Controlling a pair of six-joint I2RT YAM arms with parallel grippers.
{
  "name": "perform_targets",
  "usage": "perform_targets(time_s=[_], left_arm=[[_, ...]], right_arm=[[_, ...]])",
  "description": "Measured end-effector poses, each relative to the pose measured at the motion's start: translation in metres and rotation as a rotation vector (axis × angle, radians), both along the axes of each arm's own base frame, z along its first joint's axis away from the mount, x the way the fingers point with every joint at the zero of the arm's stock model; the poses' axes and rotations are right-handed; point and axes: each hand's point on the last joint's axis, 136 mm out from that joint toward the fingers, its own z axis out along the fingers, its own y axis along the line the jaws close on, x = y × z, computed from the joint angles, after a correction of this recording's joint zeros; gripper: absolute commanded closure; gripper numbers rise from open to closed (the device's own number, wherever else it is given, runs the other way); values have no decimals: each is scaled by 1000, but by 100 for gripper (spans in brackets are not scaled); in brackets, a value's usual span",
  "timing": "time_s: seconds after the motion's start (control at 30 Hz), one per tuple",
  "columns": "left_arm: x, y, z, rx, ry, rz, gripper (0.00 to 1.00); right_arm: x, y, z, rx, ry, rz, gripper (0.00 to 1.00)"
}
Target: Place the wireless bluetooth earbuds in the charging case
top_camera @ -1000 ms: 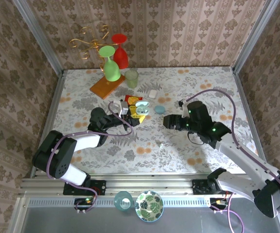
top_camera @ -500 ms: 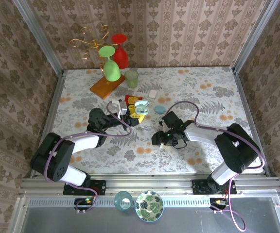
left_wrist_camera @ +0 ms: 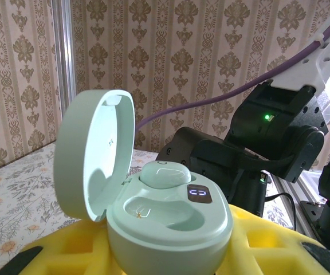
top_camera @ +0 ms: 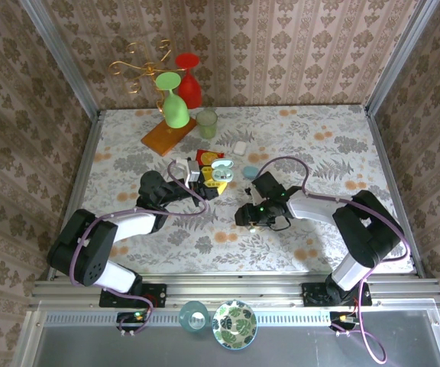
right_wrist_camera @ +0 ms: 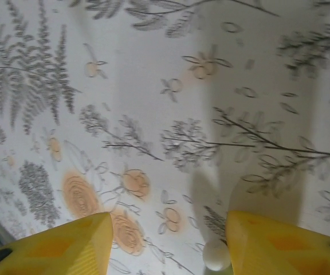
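Right end effector [right_wrist_camera: 168, 246] fingers apart, straddling the loose earbud [right_wrist_camera: 216, 256] on the desk [right_wrist_camera: 153, 103] (off-centre, close to one pad), so right arm nearer. Left end effector [left_wrist_camera: 165, 259] clamped on open charging case [left_wrist_camera: 165, 215], near socket empty.

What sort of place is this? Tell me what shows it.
Probably a robot test cell, not a home: wallpapered panels in metal framing box in a flowered table, with two robot arms bolted at its near edge.

We see beige damask wallpaper [top_camera: 281, 46] on three walls, aluminium corner posts [top_camera: 59, 57], and a floral-patterned tabletop [top_camera: 312, 122] under even light.
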Motion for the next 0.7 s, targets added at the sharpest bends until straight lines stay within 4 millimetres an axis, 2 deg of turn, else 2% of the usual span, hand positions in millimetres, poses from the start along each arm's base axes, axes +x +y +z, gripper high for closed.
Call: perform_targets(time_s=[0.27, 0.37, 0.43, 0.53, 0.7], left_arm=[[1, 0, 0, -1, 1, 7, 74], [0, 1, 0, -2, 1, 12, 74], [0, 2, 0, -3, 1, 15, 74], [0, 2, 1, -4, 0, 15, 74], [0, 2, 1, -4, -1, 15, 74]], right_arm=[[-2, 25, 6, 50, 2, 98, 46], [-3, 27, 9, 56, -7, 110, 45], [-1, 25, 15, 55, -29, 104, 44], [2, 19, 35, 66, -93, 64, 44], [4, -9, 64, 110, -171, -126, 52]])
